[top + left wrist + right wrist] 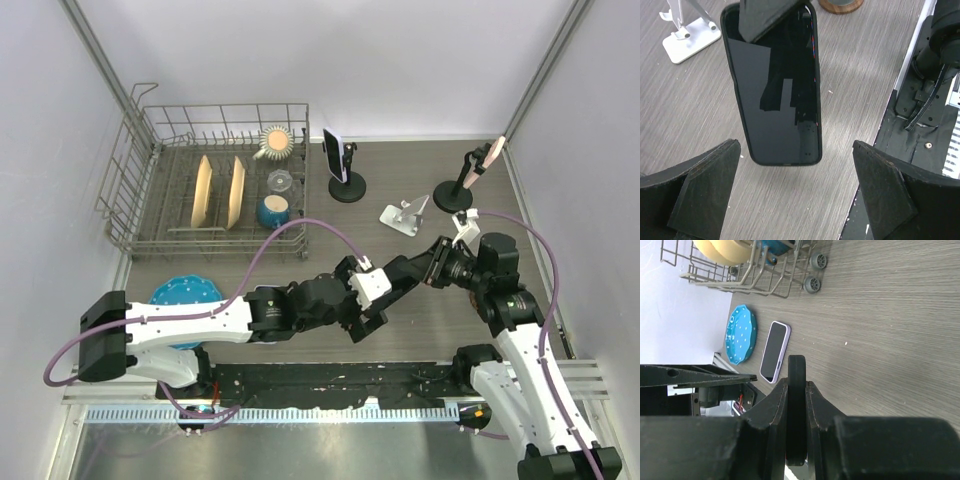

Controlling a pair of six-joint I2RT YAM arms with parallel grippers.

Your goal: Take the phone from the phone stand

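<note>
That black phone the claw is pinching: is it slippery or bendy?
Probably stiff: the black phone hangs straight from the right claw, pinched at one end only. Likely slippery, since its glossy face mirrors its surroundings.

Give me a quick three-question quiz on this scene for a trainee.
1. True or false: the right end effector is clamped on the black phone.
2. The white stand holds: A, a phone; B, nothing; C, a cup.
3. Fill in: the jaws of the left end effector stand ____ on either side of the black phone.
Key: 1 true; 2 B; 3 open.
</note>
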